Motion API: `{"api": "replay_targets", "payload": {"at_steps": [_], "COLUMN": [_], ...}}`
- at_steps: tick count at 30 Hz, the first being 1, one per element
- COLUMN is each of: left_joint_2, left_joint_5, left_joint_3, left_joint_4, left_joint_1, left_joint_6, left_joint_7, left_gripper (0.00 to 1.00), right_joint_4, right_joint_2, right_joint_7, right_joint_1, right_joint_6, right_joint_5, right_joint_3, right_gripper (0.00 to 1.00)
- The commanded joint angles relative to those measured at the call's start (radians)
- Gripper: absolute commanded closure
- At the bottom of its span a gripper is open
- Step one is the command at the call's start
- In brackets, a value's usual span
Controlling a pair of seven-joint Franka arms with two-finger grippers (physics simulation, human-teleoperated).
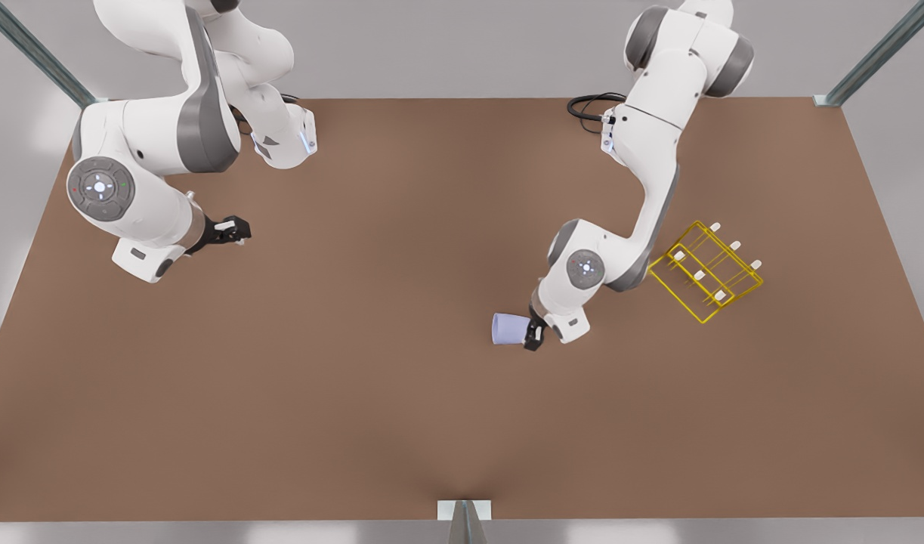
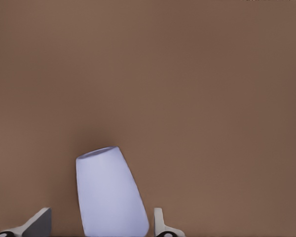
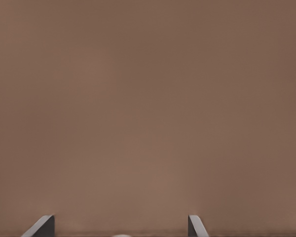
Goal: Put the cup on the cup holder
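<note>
Two Franka arms work over a brown table (image 1: 401, 393). The left gripper (image 1: 535, 334) belongs to the arm on the front view's right, as the left wrist view confirms by showing the cup between its fingers. The right gripper (image 1: 233, 230) belongs to the arm on the front view's left.

The cup (image 1: 509, 329) is lavender-blue and lies tipped on its side near the table's middle, pointing toward the front view's left. The left gripper meets it at the end nearer the arm. In the left wrist view the cup (image 2: 110, 195) stands between the two fingers (image 2: 37, 223), tilted slightly, with a strip of table visible between the cup and each fingertip. The jaws are therefore apart and straddle the cup without clamping it. Whether the cup rests on the table or is touched farther back cannot be told.

The holder (image 1: 705, 270) is a yellow wire rack with white-tipped pegs. It sits on the table to the front view's right of the left arm's forearm, just beside it, and well apart from the cup. No cup is on its pegs.

The right gripper hangs over bare table at the front view's left, well apart from cup and holder; this arm waits. In the right wrist view its fingers (image 3: 42, 226) stand wide apart with only table between them.
</note>
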Motion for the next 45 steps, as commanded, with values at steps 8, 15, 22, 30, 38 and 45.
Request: {"api": "replay_targets", "payload": {"at_steps": [8, 15, 22, 30, 38, 45], "left_joint_2": [0.051, 0.074, 0.114, 0.163, 0.181, 0.135], "left_joint_5": [-0.008, -0.005, -0.005, -0.005, -0.002, 0.093], "left_joint_3": [-0.004, -0.015, -0.016, -0.016, -0.018, 0.15], "left_joint_4": [0.002, 0.0, 0.014, 0.036, 0.036, 0.359], "left_joint_1": [-0.005, -0.009, -0.028, -0.041, -0.054, -0.015], "left_joint_6": [0.072, 0.1, 0.121, 0.126, 0.127, -0.452], "left_joint_7": [-0.617, -0.615, -0.614, -0.611, -0.608, -0.608], "left_gripper": [0.0, 0.0, 0.0, 0.0, 0.3, 0.28], "right_joint_4": [0.003, 0.002, 0.005, 0.005, 0.006, 0.009], "right_joint_2": [0.002, 0.005, 0.005, 0.006, 0.014, 0.02], "right_joint_7": [0.092, 0.092, 0.092, 0.094, 0.094, 0.092], "right_joint_1": [0.001, 0.001, 0.003, 0.006, 0.011, 0.011], "right_joint_6": [-0.017, -0.019, -0.017, -0.017, -0.019, -0.017], "right_joint_5": [0.0, 0.002, 0.002, 0.002, 0.002, 0.002], "right_joint_3": [-0.002, -0.002, -0.002, -0.002, -0.002, -0.002], "right_gripper": [0.0, 0.0, 0.0, 0.0, 0.0, 0.0]}}
